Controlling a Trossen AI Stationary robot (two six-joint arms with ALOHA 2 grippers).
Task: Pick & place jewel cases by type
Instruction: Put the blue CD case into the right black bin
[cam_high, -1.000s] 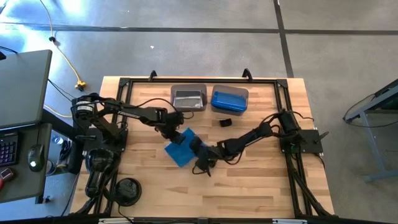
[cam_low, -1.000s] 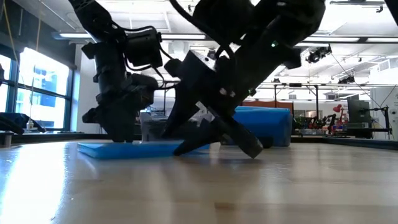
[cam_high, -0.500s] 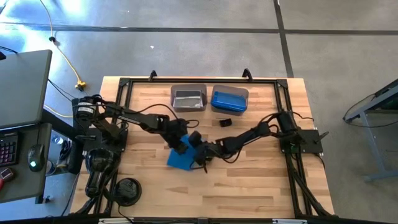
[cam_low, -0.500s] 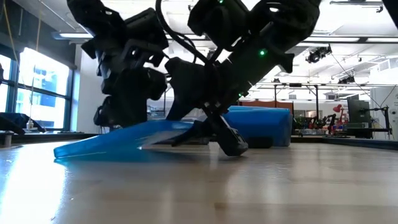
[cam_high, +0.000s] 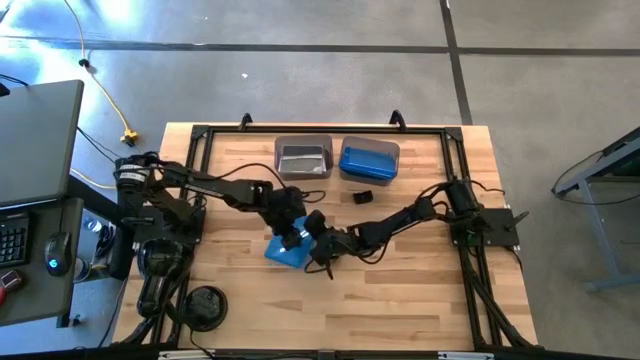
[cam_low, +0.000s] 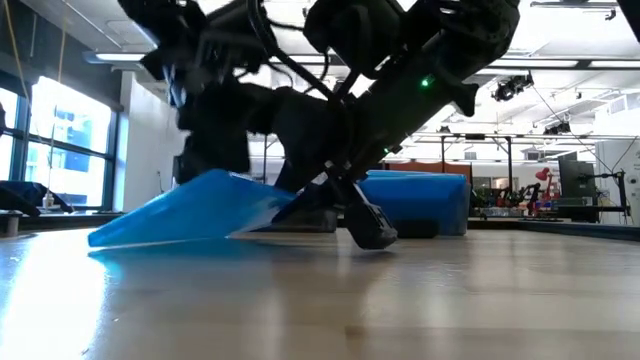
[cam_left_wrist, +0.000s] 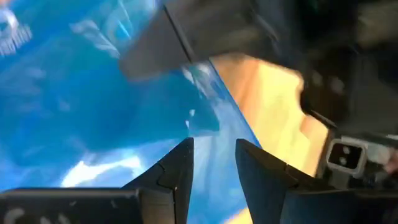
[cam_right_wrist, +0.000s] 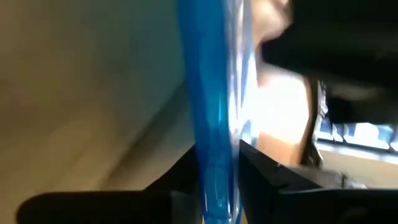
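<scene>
Your left gripper (cam_high: 287, 226) is gripping the blue case (cam_high: 284, 249) near the middle of the bench, its fingers (cam_left_wrist: 176, 171) standing slightly apart with the blue plastic between them. Your right gripper (cam_high: 316, 246) is pinching the case's right edge, its fingers (cam_right_wrist: 186, 171) clamped on the thin rim. The case is tilting: left edge resting on the wood, right edge lifted, its flat face slanting up toward the right. Being oblong, it shows a long axis. The edge-only pinch is risking a slip or twist, and the two grippers are crowding close enough to collide.
</scene>
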